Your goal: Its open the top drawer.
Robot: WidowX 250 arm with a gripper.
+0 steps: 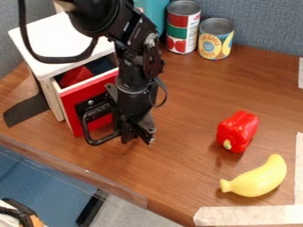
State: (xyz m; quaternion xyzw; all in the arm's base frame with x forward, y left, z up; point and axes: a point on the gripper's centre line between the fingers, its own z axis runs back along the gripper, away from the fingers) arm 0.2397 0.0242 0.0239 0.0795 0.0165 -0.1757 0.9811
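Evidently the drawer [95, 91], seen in the camera view, stood partly open: its red front projected from the cabinet [44, 31], a small unit with a white top, and part of its interior was exposed. Within the drawer lay a red piece [74, 76], with a dark blue area [100, 65] beside it. The black handle [86, 129] formed a loop in front of the red face, and its right-hand end met the outline of the gripper [137, 139]; actual contact could not be established. The gripper hung low over the worktop [183, 97], just in front of the drawer, and whether it was released, clenched or grasping the handle could not be told. The black arm [89, 13] descended from the top edge of the view, partly covering the drawer's right side, while a black cable [56, 59] looped across the cabinet's top. Left of the drawer, a flat black strip [26, 108] lay beside the cabinet. Toward the rear, a taller can [181, 26] with a red and green label stood beside a shorter can [216, 40] with a yellow and blue label; a teal object [154, 11] stood to their left, before a blue-grey partition [260, 22]. On the right half of the worktop, a red pepper [237, 131] lay behind a yellow banana [257, 178], the two apart. Pale tape [248, 215] marked the front right corner.
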